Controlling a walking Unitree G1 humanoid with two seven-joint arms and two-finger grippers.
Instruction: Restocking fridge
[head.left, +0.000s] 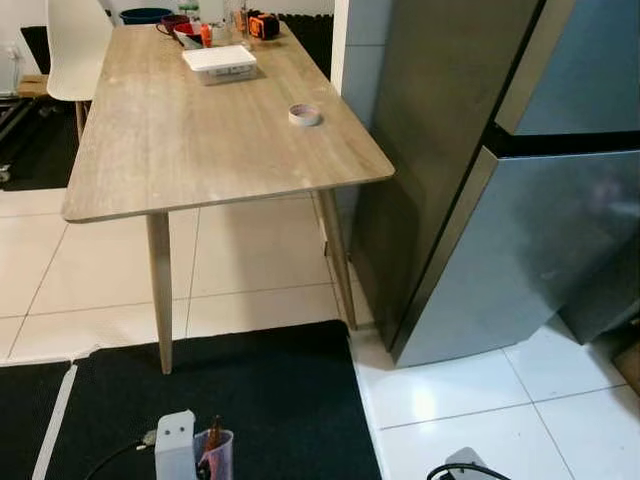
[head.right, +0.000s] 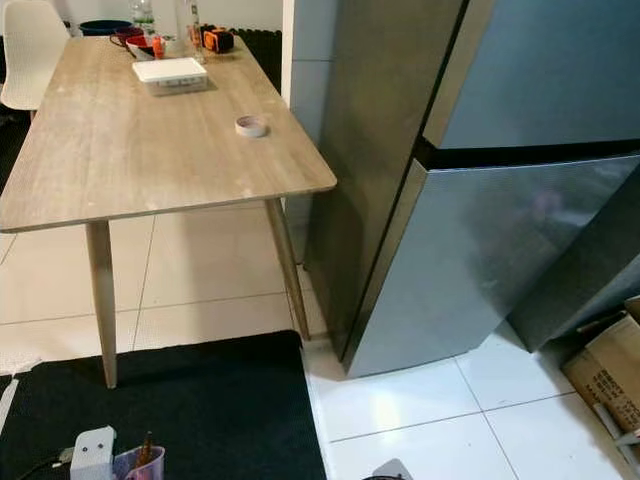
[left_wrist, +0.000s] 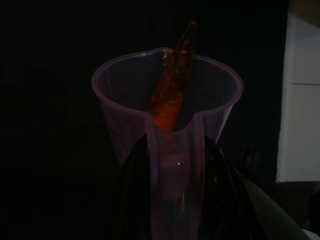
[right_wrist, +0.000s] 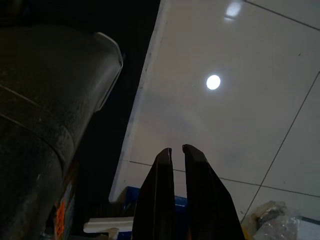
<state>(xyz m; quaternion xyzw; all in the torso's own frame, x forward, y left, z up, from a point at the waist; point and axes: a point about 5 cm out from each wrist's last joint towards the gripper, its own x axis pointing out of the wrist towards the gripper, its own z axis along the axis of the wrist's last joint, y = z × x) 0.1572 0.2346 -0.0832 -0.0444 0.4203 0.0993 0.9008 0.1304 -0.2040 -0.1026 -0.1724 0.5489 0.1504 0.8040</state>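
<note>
A tall steel fridge (head.left: 520, 230) stands on the right with both doors closed, a dark seam between the upper and lower door. Low at the front, my left gripper (left_wrist: 175, 195) is shut on the handle side of a translucent purple cup (head.left: 213, 455). An orange carrot (left_wrist: 172, 95) stands tilted inside the cup, its tip poking above the rim. My right gripper (right_wrist: 177, 150) hangs beside me over the white floor tiles, its fingers shut with nothing between them.
A wooden table (head.left: 200, 150) stands left of the fridge, almost touching it. On it lie a white box (head.left: 219, 63), a tape roll (head.left: 305, 115) and clutter at the far end. A black mat (head.left: 250, 400) covers the floor before me. A cardboard box (head.right: 610, 375) sits right of the fridge.
</note>
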